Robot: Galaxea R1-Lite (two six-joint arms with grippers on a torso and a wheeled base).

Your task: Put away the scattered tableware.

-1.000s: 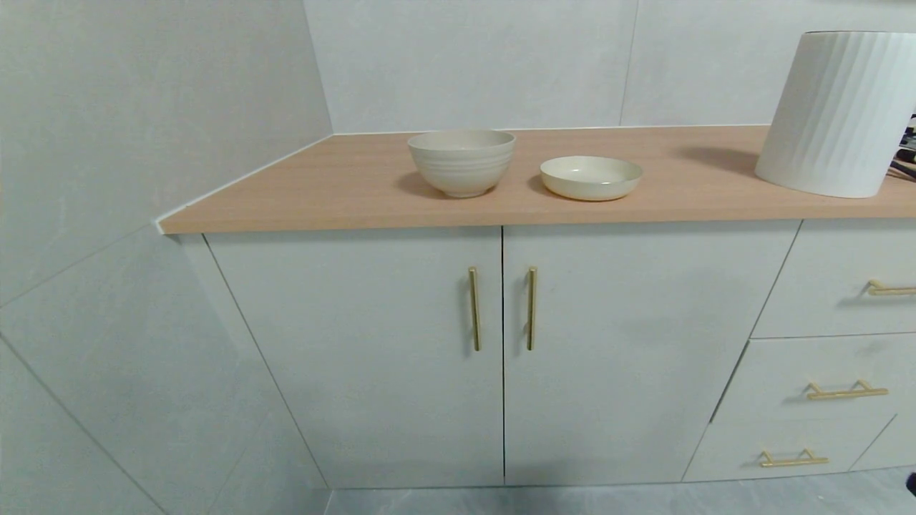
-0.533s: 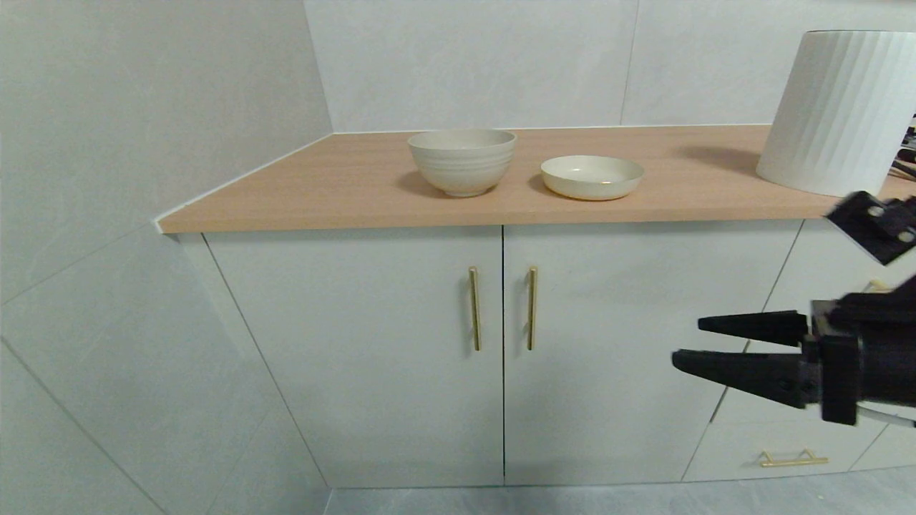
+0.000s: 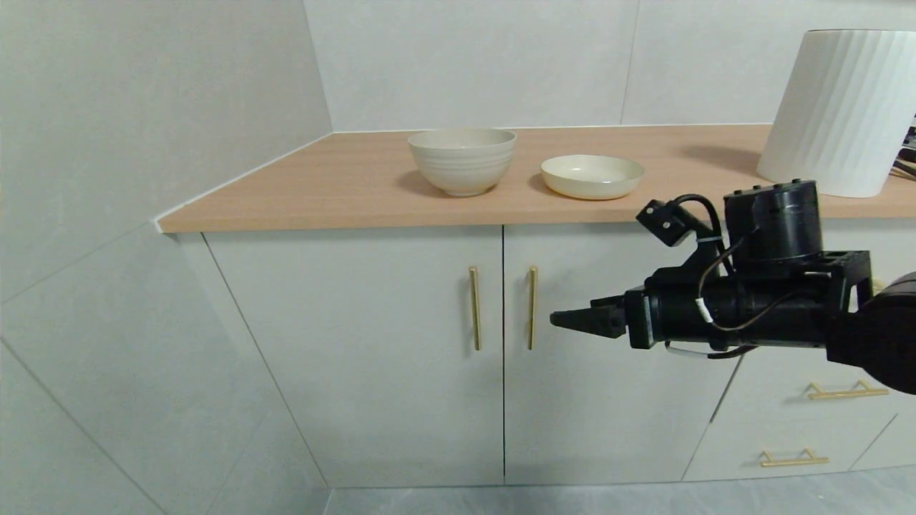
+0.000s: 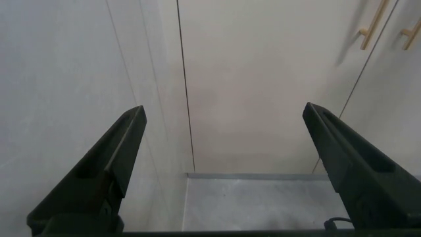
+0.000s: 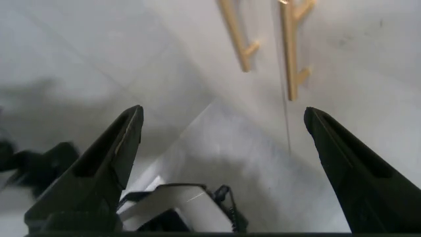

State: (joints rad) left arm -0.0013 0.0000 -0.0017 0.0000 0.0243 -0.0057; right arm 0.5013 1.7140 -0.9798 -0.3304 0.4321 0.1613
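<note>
I judged nothing stowed yet: the bowl (image 3: 461, 161) and shallow dish (image 3: 592, 177) sat side by side on the counter (image 3: 343, 193) above the shut cabinet doors (image 3: 358, 357), my right pincer (image 3: 572, 320) spread near their handles (image 3: 532, 307), left pincer (image 4: 223, 108) spread too.

Two pieces of tableware are seen on the wooden countertop (image 3: 343, 193). A deep bowl (image 3: 461, 161), pale beige with faint horizontal ridges around its outer wall, is set upright on a small foot, in the countertop's left half and back from its front edge. A shallow cream dish (image 3: 591, 177) (glossy inside, with a low rim) is set upright to the right of the bowl, near it but not touching, slightly closer to the countertop's front edge.
</note>
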